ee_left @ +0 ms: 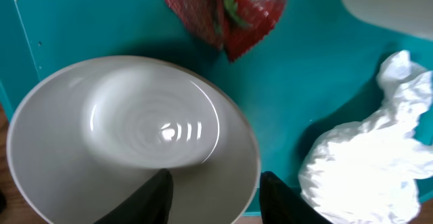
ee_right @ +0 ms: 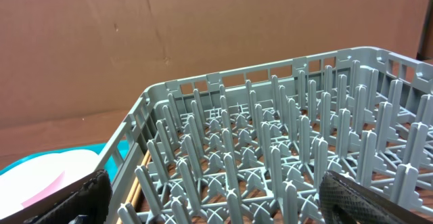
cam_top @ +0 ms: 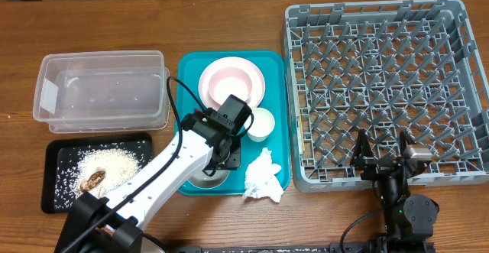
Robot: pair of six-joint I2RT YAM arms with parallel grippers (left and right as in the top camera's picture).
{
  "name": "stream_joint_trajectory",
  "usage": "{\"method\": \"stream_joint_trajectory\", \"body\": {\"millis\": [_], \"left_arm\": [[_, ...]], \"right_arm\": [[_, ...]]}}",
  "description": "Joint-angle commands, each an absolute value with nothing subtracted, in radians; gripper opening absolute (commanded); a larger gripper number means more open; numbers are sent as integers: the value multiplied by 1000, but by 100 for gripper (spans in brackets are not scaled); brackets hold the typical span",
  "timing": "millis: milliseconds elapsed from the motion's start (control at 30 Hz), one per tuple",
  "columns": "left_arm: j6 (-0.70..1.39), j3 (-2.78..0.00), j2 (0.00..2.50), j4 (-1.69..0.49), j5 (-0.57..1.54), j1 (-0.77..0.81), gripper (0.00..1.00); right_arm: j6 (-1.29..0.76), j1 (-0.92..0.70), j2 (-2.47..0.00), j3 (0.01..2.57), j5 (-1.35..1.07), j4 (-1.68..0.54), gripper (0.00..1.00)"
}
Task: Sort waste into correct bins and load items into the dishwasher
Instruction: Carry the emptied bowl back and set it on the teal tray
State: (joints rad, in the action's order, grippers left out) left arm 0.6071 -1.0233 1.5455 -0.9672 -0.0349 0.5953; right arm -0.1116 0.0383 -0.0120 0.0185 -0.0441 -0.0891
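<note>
One plate, one cup, one bowl, one red wrapper and one napkin lie on the teal tray, the napkin spilling over its near edge. The left gripper stands parted astride the bowl's rim. The right gripper gapes empty at the dish rack's near wall, pegs all free.

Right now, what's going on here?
The left arm's claw hangs part-open over the small round whitish bowl on the teal plastic serving tray, one finger inside its rim, one outside. The red crinkled wrapper, crumpled white napkin, pink-white plate and small white cup are on that tray too. Rice and a brown scrap lie in the flat black tray. The grey pegged dish rack holds no dishes; the right claw hovers open at its near edge.
</note>
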Motion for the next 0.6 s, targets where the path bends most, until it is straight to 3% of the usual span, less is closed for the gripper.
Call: {"method": "stream_joint_trajectory", "body": {"millis": [0,167,400,567], "left_arm": [[605,-1097,1550,-968,-55,595,45],[606,-1156,1550,-966,-77,595,47],[676,-1154,1550,-956,-197,595,35],[750,-1128,1551,-891,-203,595,41]], "right_arm": [[-117,33,-3,8,-38,-81,100],[-117,33,-3,8,-38,-81,100],[-117,33,-3,8,-38,-81,100],[-117,33,-3,8,-38,-81,100]]}}
